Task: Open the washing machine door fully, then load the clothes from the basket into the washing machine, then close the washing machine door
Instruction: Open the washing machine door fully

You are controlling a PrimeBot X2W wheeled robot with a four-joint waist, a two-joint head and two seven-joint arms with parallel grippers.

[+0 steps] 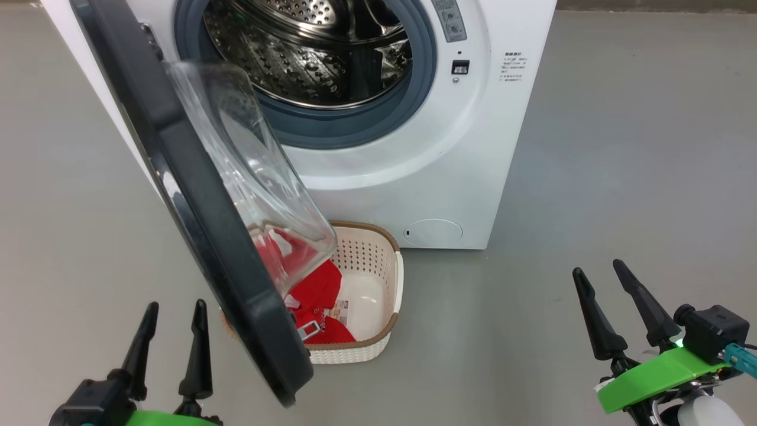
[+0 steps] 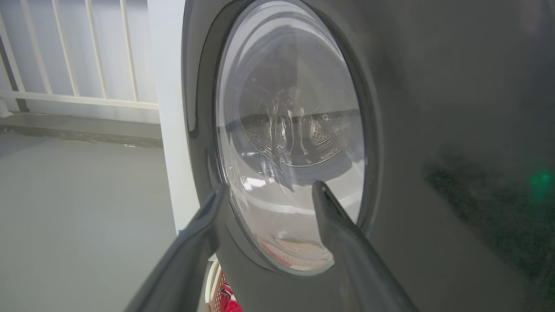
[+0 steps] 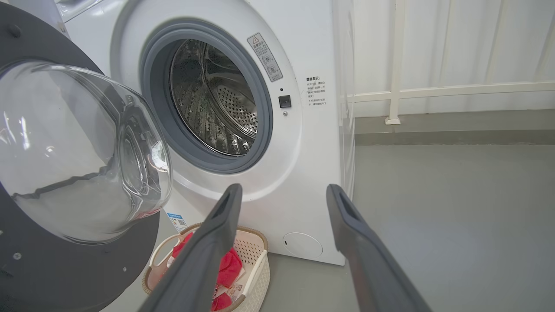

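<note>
The washing machine (image 1: 414,177) stands with its mouth uncovered, the steel drum (image 1: 307,53) and the grey gasket (image 1: 331,127) in plain sight; the washing machine door (image 1: 195,225) is swung out on the robot's left, edge-on to the head camera, its clear glass bowl (image 1: 254,177) bulging toward the machine; the basket (image 1: 378,254) sits on the grey floor (image 1: 621,177) just in front of the machine, below the opening and beside the round cap (image 1: 433,232), its left part overlapped in the head view by the door's lower edge and bowl; the clothes (image 1: 316,293), red with white patches, lie in the basket's left half, partly seen through the glass, with a paper label on the bare basket floor to their right; the left gripper (image 1: 177,303) hangs at the lower left, fingers spread wide and holding nothing, near the door's outer face, which looms close in its wrist view; the right gripper (image 1: 597,266) hangs at the lower right, likewise spread wide and empty, well apart from the basket and the machine, its wrist view looking toward the opening.
</note>
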